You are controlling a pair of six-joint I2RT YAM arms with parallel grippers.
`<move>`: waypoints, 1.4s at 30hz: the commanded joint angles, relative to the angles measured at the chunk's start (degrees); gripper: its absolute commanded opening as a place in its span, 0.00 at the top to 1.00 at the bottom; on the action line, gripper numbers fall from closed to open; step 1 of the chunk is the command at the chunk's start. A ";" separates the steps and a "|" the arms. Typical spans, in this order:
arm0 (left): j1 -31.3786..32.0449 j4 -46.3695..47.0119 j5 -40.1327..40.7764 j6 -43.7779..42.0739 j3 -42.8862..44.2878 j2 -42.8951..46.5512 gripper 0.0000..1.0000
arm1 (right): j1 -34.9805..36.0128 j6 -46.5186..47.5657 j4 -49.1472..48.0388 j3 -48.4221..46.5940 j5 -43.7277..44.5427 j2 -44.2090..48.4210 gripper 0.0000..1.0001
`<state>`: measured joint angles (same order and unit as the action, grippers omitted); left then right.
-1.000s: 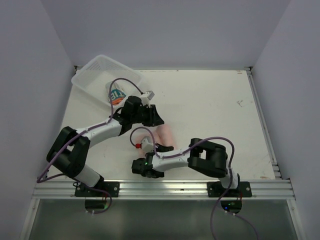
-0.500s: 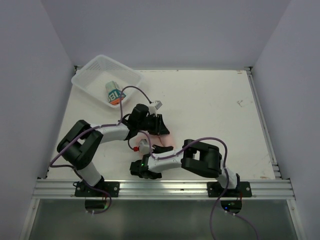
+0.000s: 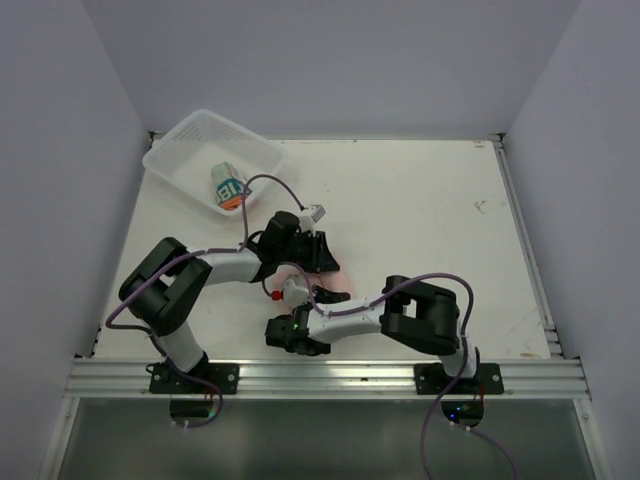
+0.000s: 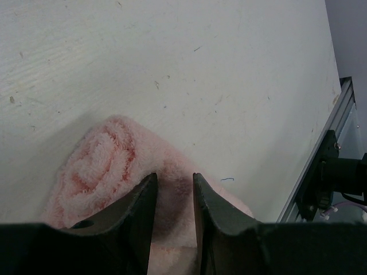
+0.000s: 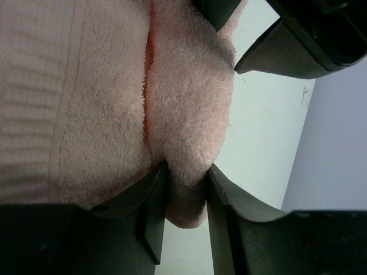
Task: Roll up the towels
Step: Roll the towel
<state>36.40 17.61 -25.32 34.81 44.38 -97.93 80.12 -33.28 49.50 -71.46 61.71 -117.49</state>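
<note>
The pink towel [image 4: 100,166] is found on the bench [image 3: 420,200] near its front edge, between the 2 arms, mostly still flat, with only its far edge rolled or folded over, as shown in the left wrist view. A fold of its outer layer lies under the part-open fingers of the left hand [image 4: 174,179], and a bulge of the same cloth lies between the opening fingers of the right hand [image 5: 186,169]. The printed towel [image 3: 229,187] is seen in the basket [image 3: 190,140] at the far left of the bench, well apart from both hands. The main risk is judged to be unwinding: the roll is soft and is not pinched closed by either hand, so the free edge may spring back before the roll is settled on its seam. The terry pile could also be snagged on a finger and dragged when a hand is withdrawn, by which the roll would be loosened or tipped. As the 2 hands are crowded just beside each other, a collision is possible if either is moved sideways.
</note>
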 commanded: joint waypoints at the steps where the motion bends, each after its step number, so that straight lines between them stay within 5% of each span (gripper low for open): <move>1: 0.07 -1.08 2.56 -2.29 -1.49 -3.23 0.64 | 0.39 -3.98 -5.82 1.15 -4.23 6.66 0.63; 12: -0.02 -0.47 2.47 -2.20 -2.46 -3.50 0.64 | 0.48 -10.22 -6.78 6.24 -5.46 17.64 0.46; 30: 0.07 0.68 2.12 -1.50 -3.69 -2.88 0.64 | -0.57 -9.79 -24.52 24.43 -10.91 45.50 0.40; 42: 0.07 -0.29 2.38 -1.85 -4.13 -1.12 0.64 | -20.08 -11.28 -46.84 41.75 -40.42 58.87 0.35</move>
<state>37.15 22.52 -25.74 34.87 42.33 -99.09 62.63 -42.92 11.88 -31.46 31.62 -59.35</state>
